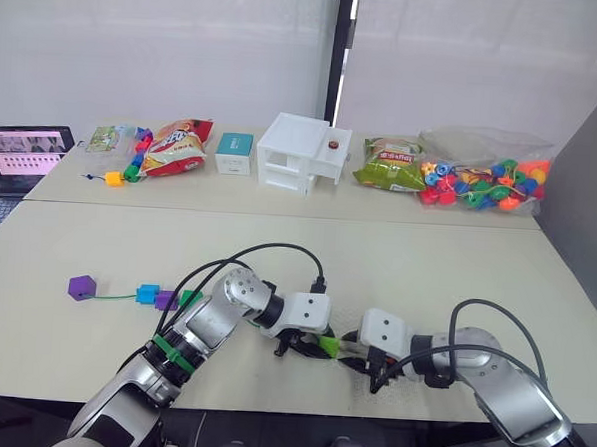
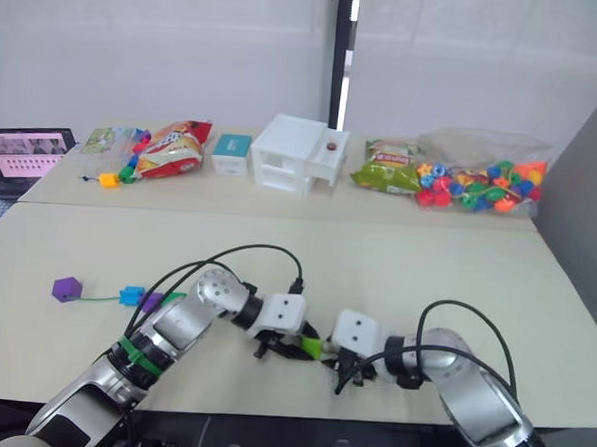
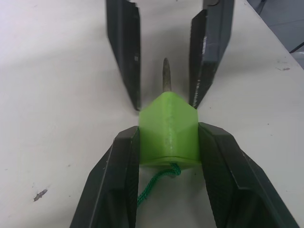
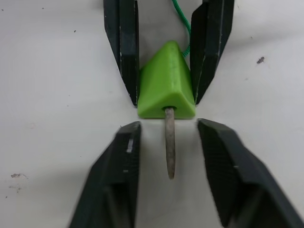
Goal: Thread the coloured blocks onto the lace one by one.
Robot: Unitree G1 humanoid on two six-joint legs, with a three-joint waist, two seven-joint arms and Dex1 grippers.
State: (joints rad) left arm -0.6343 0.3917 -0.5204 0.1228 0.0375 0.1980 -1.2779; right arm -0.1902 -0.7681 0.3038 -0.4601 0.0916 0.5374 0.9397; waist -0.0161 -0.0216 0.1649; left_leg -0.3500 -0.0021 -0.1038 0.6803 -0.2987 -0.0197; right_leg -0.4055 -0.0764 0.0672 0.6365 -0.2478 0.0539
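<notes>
My left gripper (image 3: 168,134) is shut on a light green block (image 3: 169,135) low over the table, near its front edge. The lace (image 3: 153,189) enters the block from behind, and its grey tip (image 4: 169,148) pokes out the far side. My right gripper (image 4: 168,127) faces the left one and stands open, its fingers (image 4: 124,171) on either side of the tip without touching it. Further left along the green lace (image 1: 114,296) lie a purple block (image 1: 82,288), a blue block (image 1: 148,295), another purple block (image 1: 165,300) and a dark green block (image 1: 190,299).
Along the back of the table stand a laptop (image 1: 24,155), a yellow cube on a dark cord (image 1: 114,179), snack bags (image 1: 177,147), a teal box (image 1: 234,152), a white box (image 1: 302,154) and a bag of round beads (image 1: 486,183).
</notes>
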